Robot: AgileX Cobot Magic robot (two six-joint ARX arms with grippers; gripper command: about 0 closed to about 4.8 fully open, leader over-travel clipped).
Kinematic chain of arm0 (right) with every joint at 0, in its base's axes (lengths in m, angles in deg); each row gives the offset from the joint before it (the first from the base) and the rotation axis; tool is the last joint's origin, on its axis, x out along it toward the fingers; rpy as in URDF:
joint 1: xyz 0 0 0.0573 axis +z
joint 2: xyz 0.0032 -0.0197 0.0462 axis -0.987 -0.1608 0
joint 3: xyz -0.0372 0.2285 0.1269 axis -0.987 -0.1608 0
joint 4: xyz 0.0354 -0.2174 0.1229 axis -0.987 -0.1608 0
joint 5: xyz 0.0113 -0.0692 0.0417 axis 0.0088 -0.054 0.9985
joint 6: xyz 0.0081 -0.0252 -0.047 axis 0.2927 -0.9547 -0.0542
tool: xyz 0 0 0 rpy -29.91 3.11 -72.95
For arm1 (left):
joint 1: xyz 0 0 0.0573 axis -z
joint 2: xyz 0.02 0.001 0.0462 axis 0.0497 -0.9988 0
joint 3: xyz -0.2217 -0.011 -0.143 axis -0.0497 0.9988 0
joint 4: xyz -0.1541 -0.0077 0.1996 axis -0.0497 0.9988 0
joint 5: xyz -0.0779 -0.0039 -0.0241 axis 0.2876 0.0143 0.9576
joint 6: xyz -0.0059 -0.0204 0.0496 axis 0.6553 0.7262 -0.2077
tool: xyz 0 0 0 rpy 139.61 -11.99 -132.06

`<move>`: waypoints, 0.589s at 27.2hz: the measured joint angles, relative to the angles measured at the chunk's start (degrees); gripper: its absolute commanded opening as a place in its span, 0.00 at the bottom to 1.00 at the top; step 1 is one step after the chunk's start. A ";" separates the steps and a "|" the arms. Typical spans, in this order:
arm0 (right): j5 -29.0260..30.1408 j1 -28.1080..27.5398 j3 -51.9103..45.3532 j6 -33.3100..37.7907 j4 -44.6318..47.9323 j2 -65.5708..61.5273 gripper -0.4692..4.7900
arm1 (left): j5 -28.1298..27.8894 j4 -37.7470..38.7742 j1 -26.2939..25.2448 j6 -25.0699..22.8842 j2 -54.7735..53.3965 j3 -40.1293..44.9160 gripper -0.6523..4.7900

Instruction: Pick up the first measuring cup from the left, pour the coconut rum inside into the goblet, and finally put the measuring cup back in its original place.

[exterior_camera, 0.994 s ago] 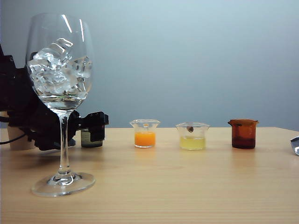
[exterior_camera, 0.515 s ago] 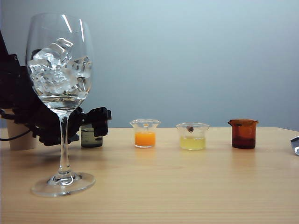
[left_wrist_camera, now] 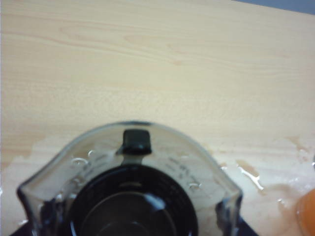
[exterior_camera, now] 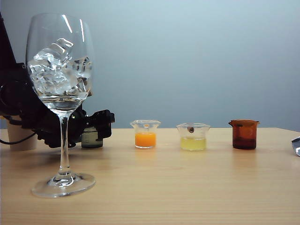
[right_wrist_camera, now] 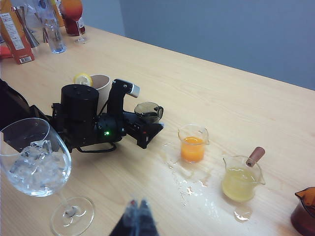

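Pale matt wood-grain desk; glossy clear glass goblet; smoky translucent plastic measuring cup; matt black plastic left pincer.

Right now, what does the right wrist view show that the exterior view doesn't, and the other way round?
Only the right wrist view shows the spilled puddles, the lemon slice on the paper cup's rim, and the bottles and carton at the table's far end. Only the exterior view shows the whole brown cup. Both show the goblet, the open left gripper around the smoky cup, the orange cup and the yellow cup.
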 measured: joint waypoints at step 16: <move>0.00 0.00 0.00 0.00 0.00 0.00 0.08 | -1.51 0.55 0.00 -0.17 -1.33 -2.01 0.77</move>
